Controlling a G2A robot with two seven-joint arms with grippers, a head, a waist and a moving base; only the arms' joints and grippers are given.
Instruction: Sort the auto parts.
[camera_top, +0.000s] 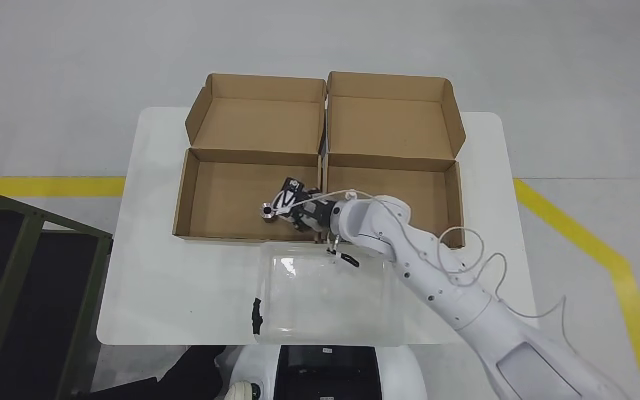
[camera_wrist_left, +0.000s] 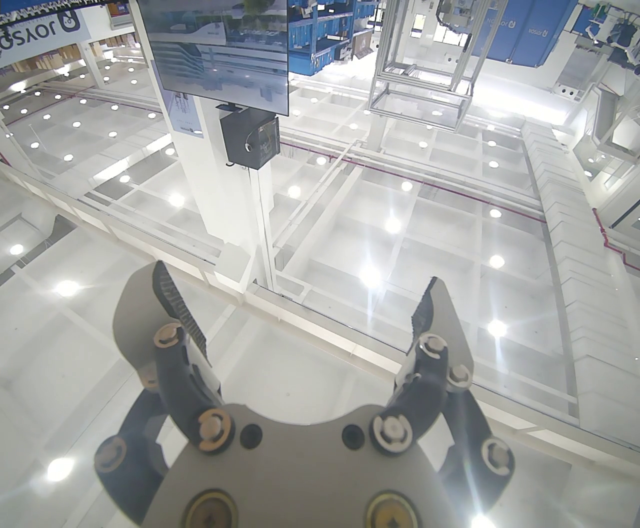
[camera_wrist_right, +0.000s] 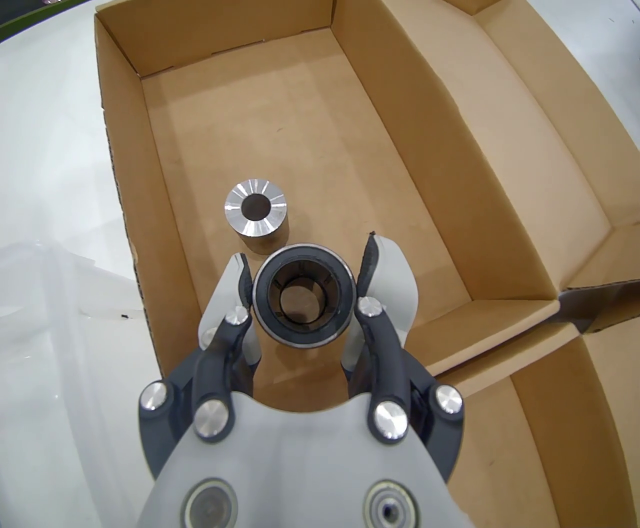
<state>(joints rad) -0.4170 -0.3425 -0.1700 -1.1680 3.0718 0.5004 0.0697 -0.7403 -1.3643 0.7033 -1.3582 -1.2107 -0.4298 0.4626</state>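
Over the left cardboard box (camera_wrist_right: 310, 130), my right gripper (camera_wrist_right: 306, 270) pinches a black-rimmed bearing (camera_wrist_right: 262, 300); a silver bushing (camera_wrist_right: 260, 227) stands just beside it on the box floor. My left gripper (camera_wrist_left: 297, 280) is spread.

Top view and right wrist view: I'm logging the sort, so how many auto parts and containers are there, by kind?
Silver bushing: 1
Black-rimmed bearing, gripped by the right end effector: 1
Cardboard boxes: 2
Clear bin: 1
Total: 5
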